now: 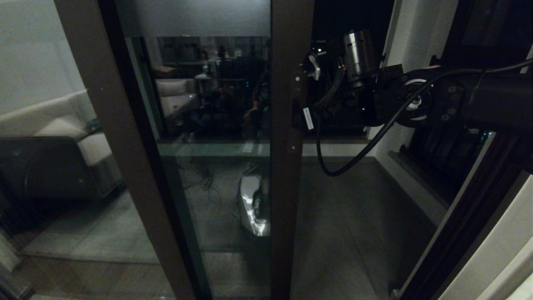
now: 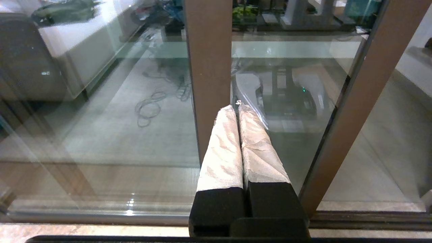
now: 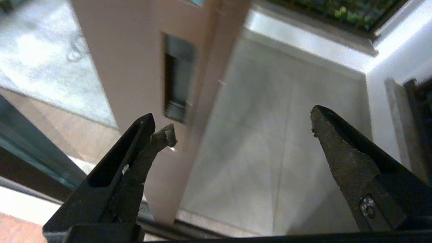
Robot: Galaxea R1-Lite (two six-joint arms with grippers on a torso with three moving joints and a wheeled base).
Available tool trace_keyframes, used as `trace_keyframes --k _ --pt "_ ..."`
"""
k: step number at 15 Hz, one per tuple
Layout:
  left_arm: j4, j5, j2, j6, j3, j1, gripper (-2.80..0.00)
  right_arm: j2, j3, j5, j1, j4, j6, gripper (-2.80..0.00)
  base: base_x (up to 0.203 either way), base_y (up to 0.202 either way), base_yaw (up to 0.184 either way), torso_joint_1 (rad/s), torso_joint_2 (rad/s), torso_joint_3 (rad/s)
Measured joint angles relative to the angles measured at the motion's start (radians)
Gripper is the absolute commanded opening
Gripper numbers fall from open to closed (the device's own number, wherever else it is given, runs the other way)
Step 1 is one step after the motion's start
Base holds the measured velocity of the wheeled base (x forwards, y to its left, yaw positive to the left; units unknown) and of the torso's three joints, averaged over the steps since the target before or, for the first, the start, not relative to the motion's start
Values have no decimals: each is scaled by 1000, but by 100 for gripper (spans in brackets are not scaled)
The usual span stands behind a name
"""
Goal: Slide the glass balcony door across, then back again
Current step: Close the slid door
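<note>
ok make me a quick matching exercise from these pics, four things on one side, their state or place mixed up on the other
Things:
1. left gripper
2. right gripper
3. glass balcony door
4. handle slot

States or places:
A. recessed in the door's brown stile
B. fingers pressed together, low by the glass
C. slid partly across, open gap beside it
D. fingers spread apart, near the stile

Pairs: 1-B, 2-D, 3-C, 4-A

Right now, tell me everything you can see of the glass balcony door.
The glass balcony door is a tall glass panel in a dark brown frame, frosted along its top. Its upright stile carries a narrow recessed handle slot and small screws. It stands partly slid across, with tiled floor in the gap beside it. The right hand, open, sits at the stile's edge near the slot; I cannot tell if it touches.
</note>
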Motion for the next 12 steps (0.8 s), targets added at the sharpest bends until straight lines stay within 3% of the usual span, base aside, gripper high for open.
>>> trace_keyframes --k 12 --pt "0 -1 0 0 0 0 -280 45 0 -1 -17 -55 -24 0 0 0 0 0 0 0"
